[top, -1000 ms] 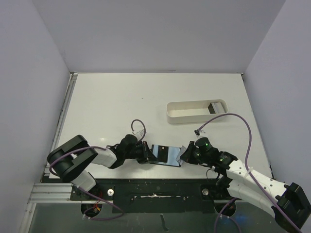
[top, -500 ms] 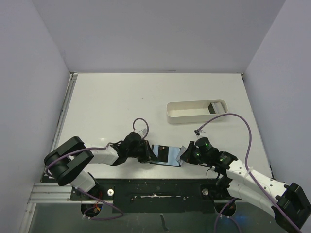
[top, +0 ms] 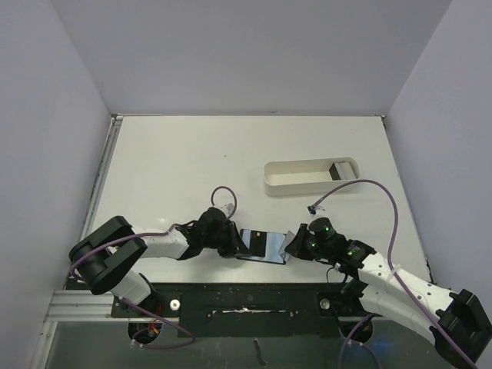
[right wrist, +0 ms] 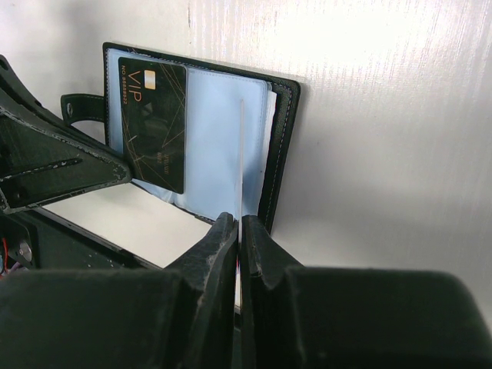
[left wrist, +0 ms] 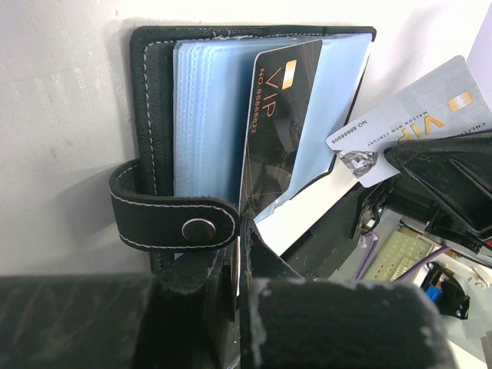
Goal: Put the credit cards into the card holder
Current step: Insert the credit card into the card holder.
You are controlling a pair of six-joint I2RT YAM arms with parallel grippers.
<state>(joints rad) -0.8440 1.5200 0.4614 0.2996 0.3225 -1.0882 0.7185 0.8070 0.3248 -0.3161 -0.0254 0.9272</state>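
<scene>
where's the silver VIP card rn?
The silver card is pinched in the right claw, at the open card holder's right edge in the left wrist view, near the table's front middle.

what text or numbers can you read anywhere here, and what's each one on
"VIP": black card in the card holder
"NO 8888822": same black card, last digits unsure
"VIP": grey card
"NO 88888809": grey card, digits unsure
"MALSON NEW CENTURY": grey card, tiny, uncertain
One more line at the grey card's edge is cut off and unreadable.
</scene>
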